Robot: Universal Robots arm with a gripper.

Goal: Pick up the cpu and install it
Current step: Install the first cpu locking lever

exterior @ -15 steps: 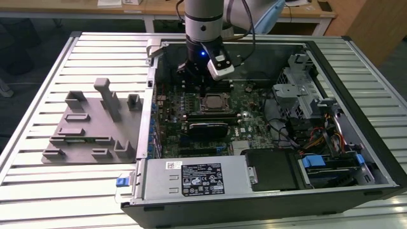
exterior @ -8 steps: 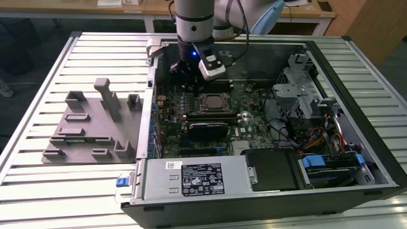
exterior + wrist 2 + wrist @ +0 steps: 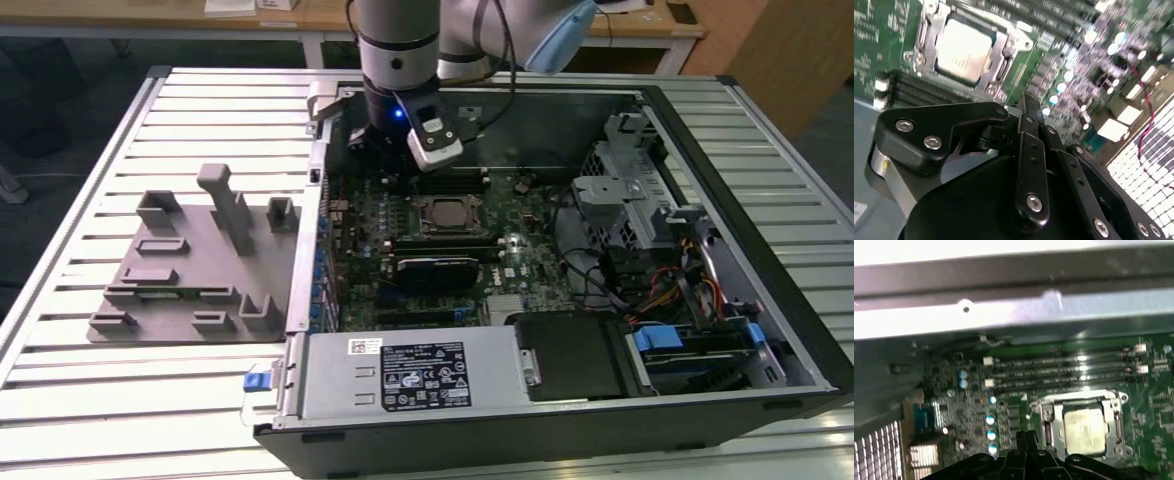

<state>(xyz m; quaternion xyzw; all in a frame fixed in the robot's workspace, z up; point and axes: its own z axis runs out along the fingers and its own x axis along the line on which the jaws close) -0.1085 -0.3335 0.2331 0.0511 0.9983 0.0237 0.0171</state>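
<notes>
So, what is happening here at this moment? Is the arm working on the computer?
A robot arm reaches into an open computer case that lies on a slatted table. Its gripper hangs just above the motherboard, shut and with nothing in it. The cpu already sits in its socket, apart from the gripper. A grey fixture stands outside the case, on the exterior view's left.

A slatted metal table (image 3: 80, 180) fronts pale wooden desks (image 3: 320, 14); perhaps a wooden cabinet (image 3: 787, 50) beside them.
</notes>
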